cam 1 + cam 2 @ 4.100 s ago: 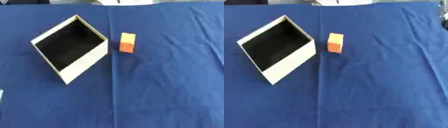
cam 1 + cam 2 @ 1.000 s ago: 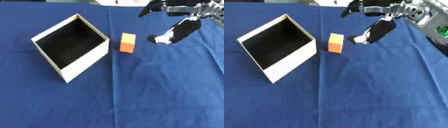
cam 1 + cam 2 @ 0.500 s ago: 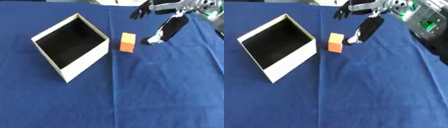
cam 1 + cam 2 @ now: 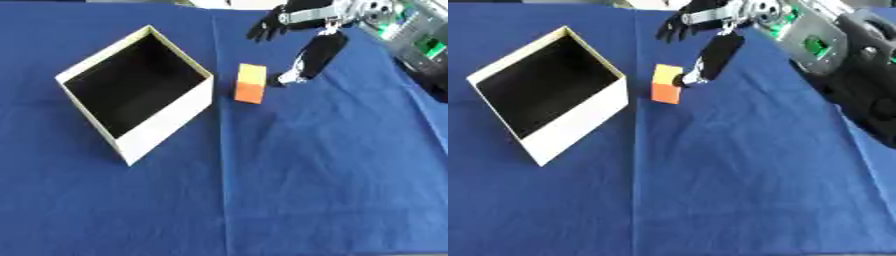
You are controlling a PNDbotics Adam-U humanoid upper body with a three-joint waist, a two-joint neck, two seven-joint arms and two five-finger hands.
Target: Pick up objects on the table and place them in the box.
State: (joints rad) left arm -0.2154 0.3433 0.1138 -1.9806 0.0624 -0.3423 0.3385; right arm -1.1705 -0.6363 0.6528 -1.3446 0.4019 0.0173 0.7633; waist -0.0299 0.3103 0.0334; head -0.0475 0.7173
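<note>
Spread right robot hand at upper right, thumb beside the unlabeled orange block; box left.

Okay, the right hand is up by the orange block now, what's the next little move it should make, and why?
Probably ease the right hand a little further left and down so thumb and fingers straddle the orange block, then close. The hand is open, its thumb tip just beside the block's right side, and nothing is held. The box sits open to the block's left.
</note>
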